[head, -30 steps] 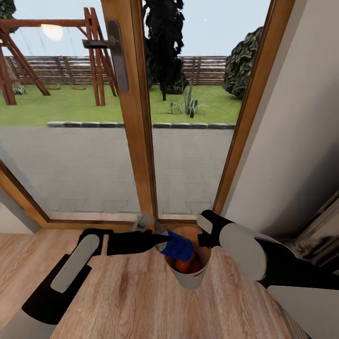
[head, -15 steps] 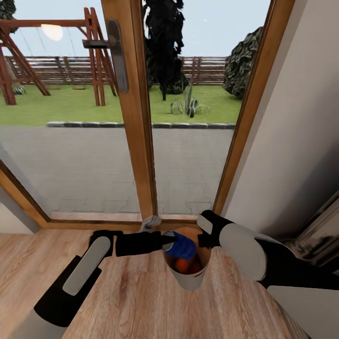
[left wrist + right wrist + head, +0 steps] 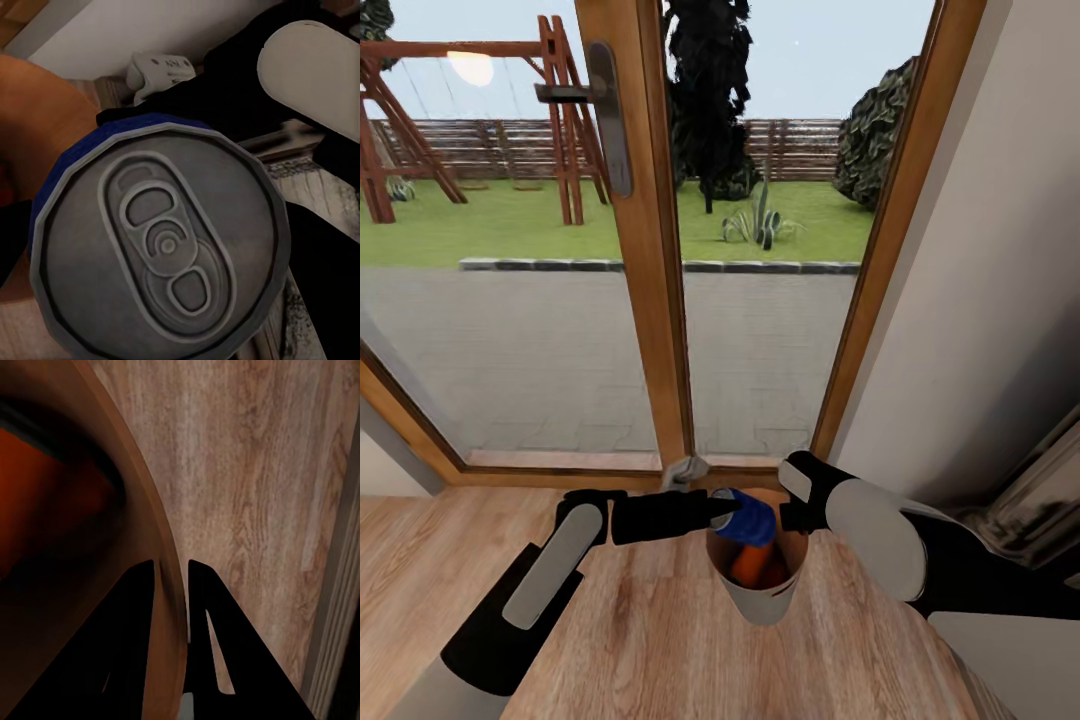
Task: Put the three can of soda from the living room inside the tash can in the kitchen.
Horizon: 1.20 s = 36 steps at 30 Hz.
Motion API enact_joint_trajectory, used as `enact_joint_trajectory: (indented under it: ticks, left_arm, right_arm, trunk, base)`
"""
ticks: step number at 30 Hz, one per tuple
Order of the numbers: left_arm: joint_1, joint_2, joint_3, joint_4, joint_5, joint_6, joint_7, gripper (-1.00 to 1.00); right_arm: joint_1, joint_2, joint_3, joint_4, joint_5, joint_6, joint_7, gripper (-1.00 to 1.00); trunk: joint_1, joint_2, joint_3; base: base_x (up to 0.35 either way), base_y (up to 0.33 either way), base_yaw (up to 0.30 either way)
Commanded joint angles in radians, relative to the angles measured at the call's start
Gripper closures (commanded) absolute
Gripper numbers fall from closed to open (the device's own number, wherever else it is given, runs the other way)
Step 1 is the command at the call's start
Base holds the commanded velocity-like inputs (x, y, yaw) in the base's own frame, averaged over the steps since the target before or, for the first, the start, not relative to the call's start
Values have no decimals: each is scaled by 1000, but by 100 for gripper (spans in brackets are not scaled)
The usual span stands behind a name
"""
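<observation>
Already tilted mouthward, the blue can (image 3: 746,517) sits clamped in the left gripper (image 3: 726,510) over the bin (image 3: 760,598) — whose rim the right gripper (image 3: 171,574) pinches.

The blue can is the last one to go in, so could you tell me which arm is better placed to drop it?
Left. The left gripper holds the blue can over the trash can, above an orange can. The right gripper pinches the bin's rim, one finger inside, one outside.

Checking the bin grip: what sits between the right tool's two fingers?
The bin's brown rim runs between the right tool's fingers in the right wrist view, one finger inside the bin, one outside over the wood floor.
</observation>
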Motion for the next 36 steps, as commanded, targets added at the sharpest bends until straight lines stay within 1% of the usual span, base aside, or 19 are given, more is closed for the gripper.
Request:
enact_joint_trajectory:
  ticks: [1, 3, 4, 5, 6, 7, 11, 13, 18, 19, 22, 23, 26, 28, 30, 31, 34, 35, 36]
  left_arm:
    - [0, 0, -10, 10, -1, -12, 0, 100]
    - [-1, -1, -19, 27, -10, -31, 1, 100]
    - [-1, -3, -27, 45, -29, -50, 0, 100]
    - [-1, -6, -30, 53, -41, -58, 0, 100]
    - [-1, -15, -35, 64, -63, -69, -1, 100]
    - [-1, -20, -37, 69, -72, -73, -2, 100]
    - [-1, -38, -42, 97, -97, -83, -2, 100]
    - [-1, -50, -44, 123, -116, -87, -2, 100]
    - [-1, -70, -46, 150, -156, -91, -2, 100]
    - [-1, -76, -46, 158, -168, -92, -2, 100]
    - [-1, -88, -47, 176, -180, -102, -3, 100]
    - [-1, -98, -48, 196, -188, -111, -3, 100]
    - [-1, -111, -48, 225, -207, -121, -4, 100]
    - [-2, -132, -48, 250, -240, -133, -4, 100]
    - [-2, -145, -48, 261, -258, -138, -4, 100]
    - [-2, -155, -48, 274, -277, -142, -4, 100]
    - [-2, -166, -48, 296, -300, -149, -6, 100]
    - [-2, -172, -48, 311, -311, -159, -6, 100]
    - [-3, -175, -49, 317, -315, -166, -6, 100]
  right_arm:
    - [1, 0, -8, 0, -7, -2, 3, 100]
    - [1, 0, -8, 0, -7, -2, 4, 100]
    - [2, 0, -8, 0, -7, -1, 4, 100]
    - [2, 0, -8, 0, -7, -1, 4, 100]
    - [2, 0, -8, 0, -7, 0, 5, 100]
    - [2, 0, -8, 0, -7, 0, 5, 100]
    - [2, 0, -8, 0, -7, 0, 6, 100]
    - [2, 0, -8, 0, -7, 1, 6, 100]
    - [2, 0, -8, 0, -6, 1, 7, 100]
    - [2, 0, -8, 0, -6, 1, 7, 100]
    - [2, 0, -8, 0, -6, 1, 7, 100]
    - [2, 0, -8, 0, -6, 1, 7, 100]
    - [2, 0, -8, 0, -6, 1, 7, 100]
    - [2, 0, -9, 0, -7, 1, 7, 100]
    - [2, 0, -9, 1, -7, 1, 7, 100]
    - [2, 0, -9, 1, -7, 1, 8, 100]
    - [2, 0, -9, 1, -7, 1, 8, 100]
    - [2, 0, -9, 1, -7, 1, 8, 100]
    - [2, 0, -9, 1, -7, 1, 8, 100]
  trunk:
    - [0, 0, 0]
    - [0, 0, 0]
    - [0, 0, 0]
    - [0, 0, 0]
    - [0, 0, 0]
    - [0, 0, 0]
    - [0, 0, 0]
    - [0, 0, 0]
    - [0, 0, 0]
    - [0, 0, 0]
    - [0, 0, 0]
    - [0, 0, 0]
    - [0, 0, 0]
    - [0, 0, 0]
    - [0, 0, 0]
    - [0, 0, 0]
    - [0, 0, 0]
    - [0, 0, 0]
    - [0, 0, 0]
  base:
    - [0, 0, 0]
    - [0, 0, 0]
    - [0, 0, 0]
    - [0, 0, 0]
    - [0, 0, 0]
    - [0, 0, 0]
    - [0, 0, 0]
    - [0, 0, 0]
    - [0, 0, 0]
    - [0, 0, 0]
    - [0, 0, 0]
    - [0, 0, 0]
    - [0, 0, 0]
    - [0, 0, 0]
    - [0, 0, 0]
    - [0, 0, 0]
    - [0, 0, 0]
    - [0, 0, 0]
    - [0, 0, 0]
